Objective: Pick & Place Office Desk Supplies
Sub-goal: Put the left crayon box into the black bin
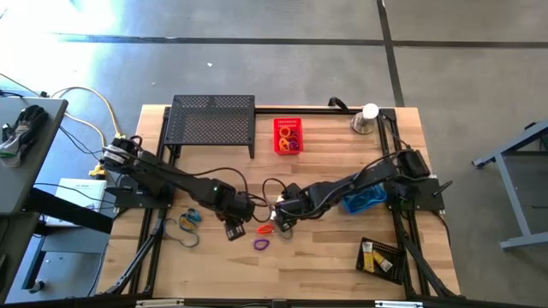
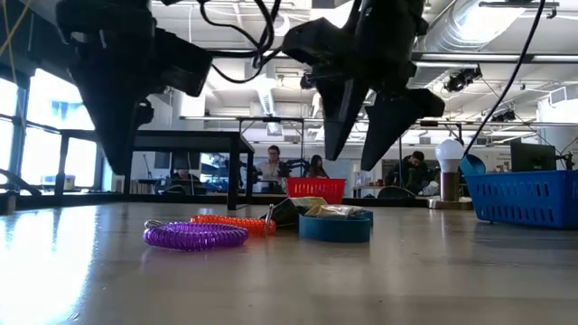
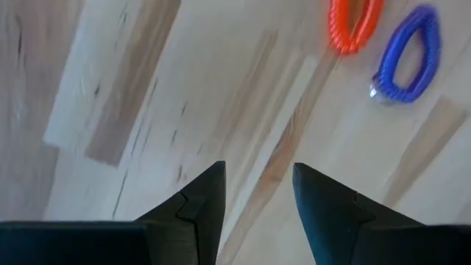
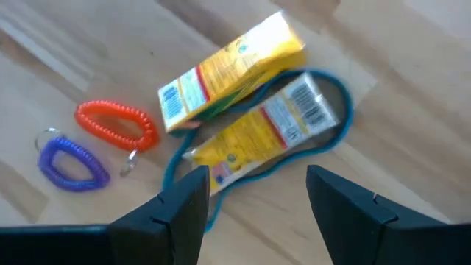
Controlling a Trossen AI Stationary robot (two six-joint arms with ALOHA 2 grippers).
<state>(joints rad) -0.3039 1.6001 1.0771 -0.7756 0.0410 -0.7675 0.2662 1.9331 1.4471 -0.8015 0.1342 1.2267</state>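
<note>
Right hand (image 4: 254, 195) unclenched above two yellow boxes (image 4: 250, 96) lying parallel, long axes toward orange loop (image 4: 118, 125).

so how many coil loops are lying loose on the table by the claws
2 that I can see: an orange coil loop and a purple coil loop, side by side near the two yellow boxes. The red basket holds more loops; others may be hidden under the arms.

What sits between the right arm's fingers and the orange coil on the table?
In the right wrist view, two yellow boxes ringed by a blue band lie just ahead of the right gripper; the orange coil sits beside them, with bare wood between.
</note>
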